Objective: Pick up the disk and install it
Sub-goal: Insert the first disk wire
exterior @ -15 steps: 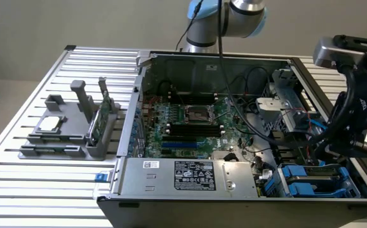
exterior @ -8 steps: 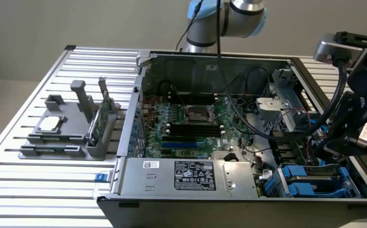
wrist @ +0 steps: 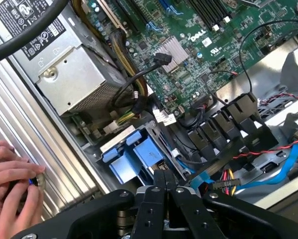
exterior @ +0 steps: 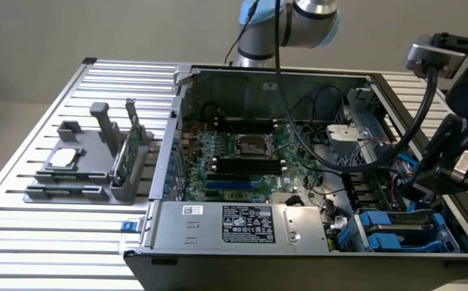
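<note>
end effector (wrist: 164, 182) closed on nothing, hovering just beside the blue-framed disk (wrist: 137, 160)

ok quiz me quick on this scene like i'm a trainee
1. True or false: the pincer is shut, with nothing between its fingers.
2. Where does the grey fixture stand?
A. on the slatted table, to the exterior view's left of the computer case
B. inside the case
C. on top of the power supply
3. Fill in: in the wrist view, the plastic carrier nearest the pincer is coloured ____.

Key: 1 true; 2 A; 3 blue
</note>
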You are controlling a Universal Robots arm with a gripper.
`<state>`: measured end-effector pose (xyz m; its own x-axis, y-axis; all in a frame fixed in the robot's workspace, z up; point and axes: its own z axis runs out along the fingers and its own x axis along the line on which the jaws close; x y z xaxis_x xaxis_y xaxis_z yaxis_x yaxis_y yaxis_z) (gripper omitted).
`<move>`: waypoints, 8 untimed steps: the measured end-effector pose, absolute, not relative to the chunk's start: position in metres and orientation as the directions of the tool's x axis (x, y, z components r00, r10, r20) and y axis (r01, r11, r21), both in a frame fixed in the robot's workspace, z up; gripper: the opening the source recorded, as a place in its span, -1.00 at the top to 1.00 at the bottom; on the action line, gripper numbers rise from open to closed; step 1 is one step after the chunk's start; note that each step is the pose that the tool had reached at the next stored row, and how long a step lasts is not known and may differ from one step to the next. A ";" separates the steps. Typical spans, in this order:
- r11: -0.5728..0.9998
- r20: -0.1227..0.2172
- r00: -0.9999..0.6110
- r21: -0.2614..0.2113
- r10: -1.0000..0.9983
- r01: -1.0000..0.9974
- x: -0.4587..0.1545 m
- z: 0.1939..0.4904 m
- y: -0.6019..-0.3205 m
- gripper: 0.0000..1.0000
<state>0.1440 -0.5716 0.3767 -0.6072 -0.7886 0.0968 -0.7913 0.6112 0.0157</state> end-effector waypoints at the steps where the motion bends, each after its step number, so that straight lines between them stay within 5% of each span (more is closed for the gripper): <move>1: 0.620 0.097 -0.616 0.016 -0.782 -0.785 0.144 0.379 -0.572 0.79; 8: 0.664 0.087 -0.661 0.007 -0.746 -0.748 0.144 0.383 -0.572 0.79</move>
